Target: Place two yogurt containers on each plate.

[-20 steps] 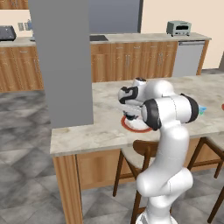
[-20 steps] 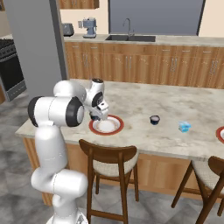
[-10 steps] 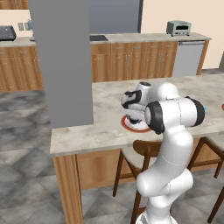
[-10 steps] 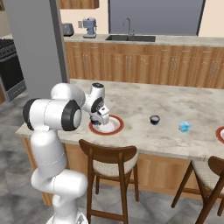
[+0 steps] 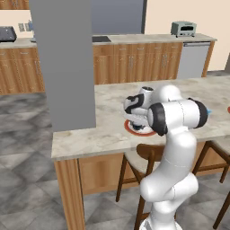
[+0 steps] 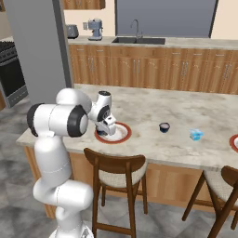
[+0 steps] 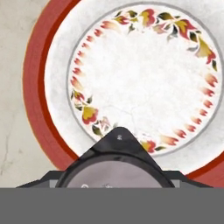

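**Hand lowered over the red-rimmed plate, a cup between the jaws**

Since a second ago the arm's elbow has swung outward while the hand came down lower over the near plate [image 6: 122, 135]. The jaws stand fairly wide around a dark round yogurt cup with a pale top [image 7: 119, 175], held just above the plate's edge; whether it already rests there I cannot tell. Further along the surface [image 6: 153, 111] sit another dark cup [image 6: 164, 127] and a light blue boxy container [image 6: 195, 135], well apart. A second plate [image 6: 234, 142] lies at the far right edge.
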Available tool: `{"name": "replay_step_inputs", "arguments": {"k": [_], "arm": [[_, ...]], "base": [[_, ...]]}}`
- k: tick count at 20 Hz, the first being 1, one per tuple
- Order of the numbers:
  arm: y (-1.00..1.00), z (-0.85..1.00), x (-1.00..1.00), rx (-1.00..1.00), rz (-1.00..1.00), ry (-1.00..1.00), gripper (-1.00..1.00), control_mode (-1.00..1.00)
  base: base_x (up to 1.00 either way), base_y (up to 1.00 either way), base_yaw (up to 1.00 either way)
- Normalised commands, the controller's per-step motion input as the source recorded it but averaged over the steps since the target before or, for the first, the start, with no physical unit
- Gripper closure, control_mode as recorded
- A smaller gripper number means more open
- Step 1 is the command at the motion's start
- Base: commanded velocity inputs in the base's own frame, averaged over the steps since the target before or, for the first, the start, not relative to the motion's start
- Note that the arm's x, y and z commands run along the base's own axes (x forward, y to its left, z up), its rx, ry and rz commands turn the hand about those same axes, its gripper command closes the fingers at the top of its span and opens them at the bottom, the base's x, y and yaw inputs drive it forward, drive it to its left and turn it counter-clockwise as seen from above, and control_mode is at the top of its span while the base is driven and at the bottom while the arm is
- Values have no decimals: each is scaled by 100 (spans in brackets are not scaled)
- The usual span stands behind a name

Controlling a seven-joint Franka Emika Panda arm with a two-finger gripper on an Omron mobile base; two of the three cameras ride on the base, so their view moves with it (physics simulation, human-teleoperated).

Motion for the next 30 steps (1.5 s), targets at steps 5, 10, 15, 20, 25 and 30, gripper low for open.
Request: {"name": "replay_step_inputs", "arguments": {"k": [5, 10, 15, 20, 25, 30], "arm": [[0, -7, 13, 0, 0, 1, -100, -100], [-2, -6, 0, 0, 0, 0, -100, -100], [-5, 0, -1, 0, 0, 0, -100, -100], [-2, 0, -7, 0, 0, 0, -100, -100], [-6, 14, -20, 0, 0, 0, -100, -100], [-24, 28, -21, 0, -1, 0, -100, -100]], "base": [[0, 0, 0], [0, 0, 0], [0, 0, 0], [0, 0, 0], [0, 0, 0], [0, 0, 0]]}}
